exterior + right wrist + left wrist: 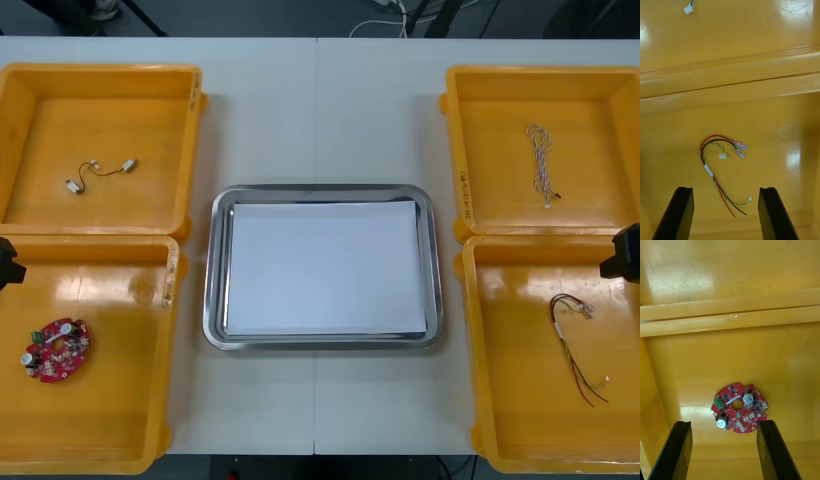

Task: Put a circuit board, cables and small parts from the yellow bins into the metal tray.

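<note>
A round red circuit board (57, 350) lies in the near left yellow bin (100, 440); in the left wrist view the board (739, 408) sits just beyond my open left gripper (723, 450), partly between its fingers. The red and yellow cable (577, 345) lies in the near right bin (520, 440); my open right gripper (725, 212) hovers over that cable (720, 165). A black cable with small metal ends (100, 173) rests in the far left bin. A twisted blue and white cable (541, 163) lies in the far right bin. The metal tray (215, 300), white inside, sits at the centre.
The bins' walls (730, 84) run across beyond each gripper. Strips of bare table (320, 120) lie between the bins and around the tray. Dark parts of both arms show at the front view's side edges (622, 253).
</note>
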